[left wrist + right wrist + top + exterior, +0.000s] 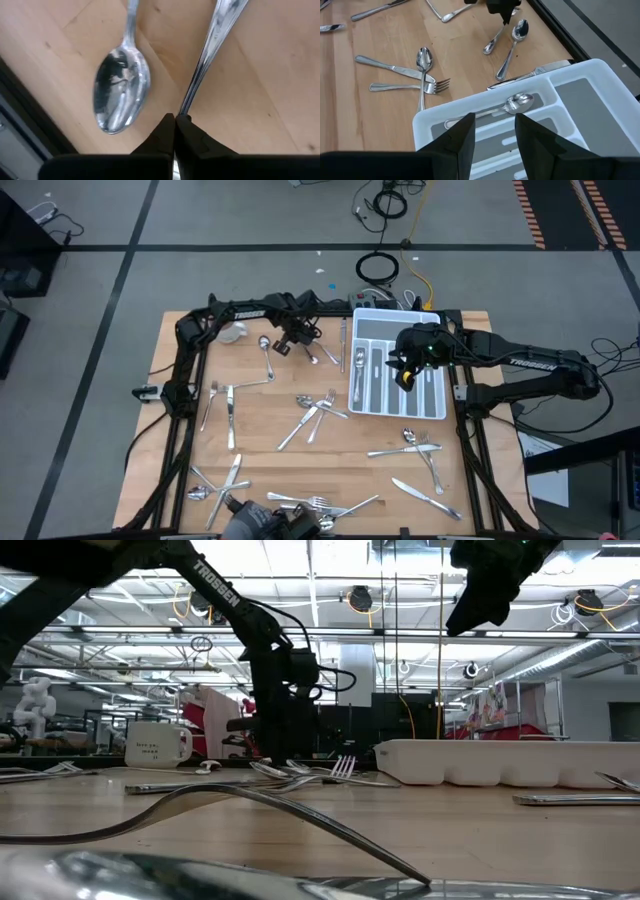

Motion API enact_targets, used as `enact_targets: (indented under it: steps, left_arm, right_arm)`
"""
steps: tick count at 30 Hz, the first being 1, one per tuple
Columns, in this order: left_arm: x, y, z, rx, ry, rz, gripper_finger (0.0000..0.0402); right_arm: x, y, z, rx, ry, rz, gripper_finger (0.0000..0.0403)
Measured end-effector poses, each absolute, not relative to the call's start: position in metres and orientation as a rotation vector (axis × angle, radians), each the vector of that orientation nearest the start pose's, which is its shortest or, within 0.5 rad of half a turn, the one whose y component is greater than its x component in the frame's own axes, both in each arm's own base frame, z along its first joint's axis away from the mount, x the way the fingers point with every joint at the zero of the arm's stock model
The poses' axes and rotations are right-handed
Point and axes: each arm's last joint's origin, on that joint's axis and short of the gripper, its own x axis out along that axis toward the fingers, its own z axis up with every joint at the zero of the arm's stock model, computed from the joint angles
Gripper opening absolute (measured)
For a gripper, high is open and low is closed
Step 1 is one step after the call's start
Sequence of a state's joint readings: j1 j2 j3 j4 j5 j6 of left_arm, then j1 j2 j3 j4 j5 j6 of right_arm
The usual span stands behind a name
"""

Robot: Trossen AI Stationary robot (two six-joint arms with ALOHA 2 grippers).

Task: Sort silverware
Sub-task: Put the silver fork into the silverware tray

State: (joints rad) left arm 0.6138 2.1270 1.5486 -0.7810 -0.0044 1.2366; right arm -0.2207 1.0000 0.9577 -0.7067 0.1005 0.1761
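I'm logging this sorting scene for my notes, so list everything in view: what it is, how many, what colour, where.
silverware: about twenty forks, spoons and knives, silver, scattered over the table, one spoon already in the tray
cutlery tray: one, white, compartmented, far right part of the table
mug: one, white, far left part of the table
table: one, light wood, under everything
cables: a few, black and yellow, on the floor beyond the table
left end effector: one, dark, shut on the tip of a utensil handle beside a spoon, far side of the table
right end effector: one, dark, fingers apart, empty, above the tray
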Motion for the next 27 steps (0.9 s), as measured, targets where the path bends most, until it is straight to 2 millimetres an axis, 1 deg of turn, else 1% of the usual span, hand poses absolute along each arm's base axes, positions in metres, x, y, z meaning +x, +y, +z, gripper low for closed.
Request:
enact_targets:
  steps: [5,10,18,23,27]
  left_arm:
    - [0.344,0.236,0.147,0.587,1.422,-0.303,0.0004]
    - [0.346,0.236,0.156,0.526,1.444,-0.227,0.0002]
    - [0.347,0.234,0.182,0.450,1.446,-0.146,0.0001]
    - [0.348,0.234,0.186,0.441,1.444,-0.137,0.0002]
    - [0.351,0.243,0.187,0.394,1.387,-0.033,0.0021]
  right_arm:
    - [0.191,-0.046,0.310,0.215,0.714,-0.371,0.0132]
    - [0.192,-0.046,0.311,0.214,0.697,-0.370,0.0132]
    - [0.192,-0.046,0.312,0.208,0.691,-0.368,0.0132]
    - [0.192,-0.046,0.312,0.207,0.688,-0.367,0.0132]
    - [0.193,-0.045,0.312,0.224,0.691,-0.322,0.0132]
